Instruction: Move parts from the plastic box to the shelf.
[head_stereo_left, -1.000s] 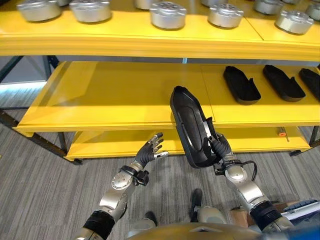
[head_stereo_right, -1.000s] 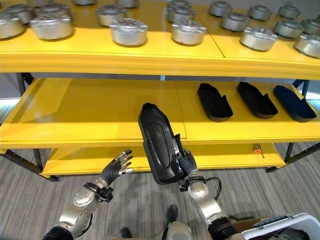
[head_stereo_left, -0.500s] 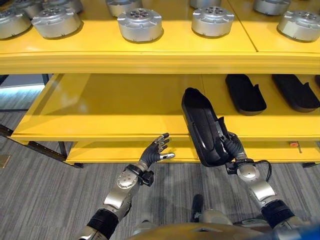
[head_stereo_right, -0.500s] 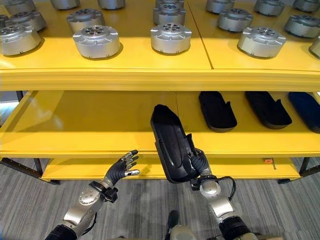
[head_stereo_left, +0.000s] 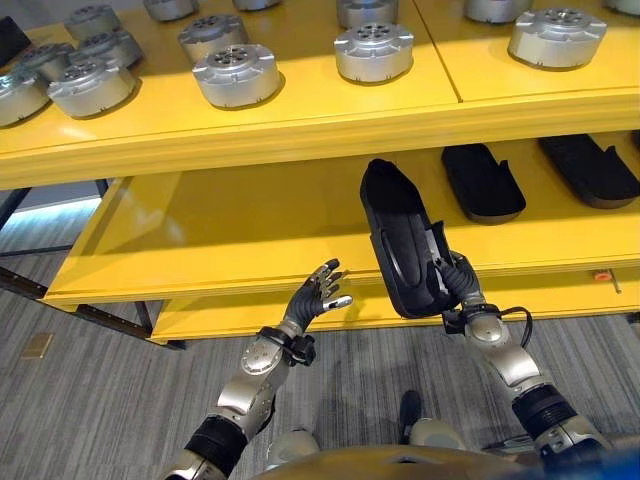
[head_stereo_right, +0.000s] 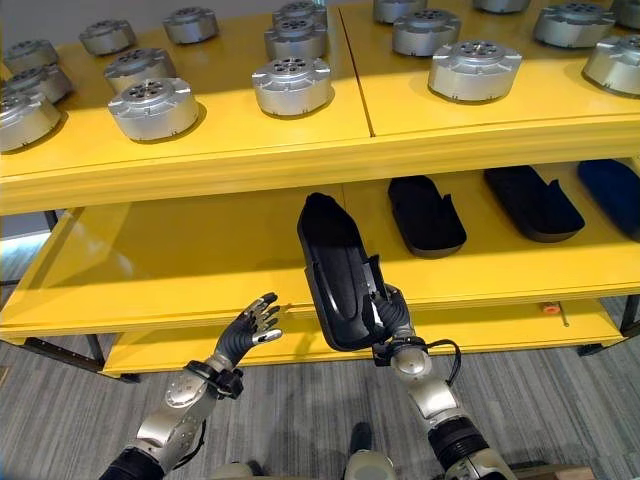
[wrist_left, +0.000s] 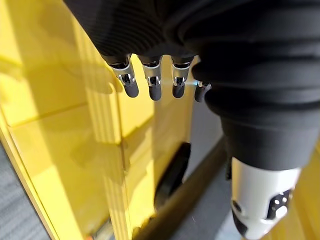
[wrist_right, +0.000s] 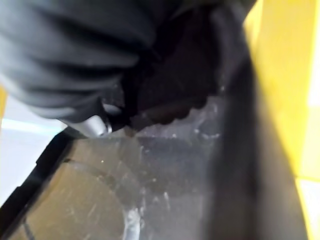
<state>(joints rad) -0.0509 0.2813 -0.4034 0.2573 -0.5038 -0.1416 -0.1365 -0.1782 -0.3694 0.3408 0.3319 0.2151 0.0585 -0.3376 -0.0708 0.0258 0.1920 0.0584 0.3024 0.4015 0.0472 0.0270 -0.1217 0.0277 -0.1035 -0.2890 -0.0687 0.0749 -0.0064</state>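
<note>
Our right hand (head_stereo_left: 458, 288) is clamped on the lower end of a long black part (head_stereo_left: 398, 240), fingers curled round its edge, and we carry it upright, tilted a little, in front of the middle shelf (head_stereo_left: 230, 215). Our left hand (head_stereo_left: 318, 296) hangs beside it, near but apart, fingers spread and holding nothing.

We judge the task well begun but not finished. Three black parts of the same kind already lie on the middle shelf to our right; the nearest (head_stereo_right: 424, 213) sits just past the top of the one we hold. The carried part is not yet set down: its upper end reaches up across the shelf's front edge, while its lower end is in front of and below that edge. What is left, as we read it, is to tip it flat and place it on the bare yellow board next to its fellows. The plastic box is low down to our right, but we cannot see all that it holds, so we cannot say how many parts remain.

The top shelf (head_stereo_right: 300, 135) carries round silver metal parts (head_stereo_right: 153, 107) in rows.

The eye views give the whole layout. The right wrist view gives the grip from close: a silver finger (wrist_right: 97, 125) pressed against the part's scuffed dark inner face. The left wrist view shows our left hand's fingertips (wrist_left: 154, 92) free, clear of the yellow shelf beyond them.
</note>
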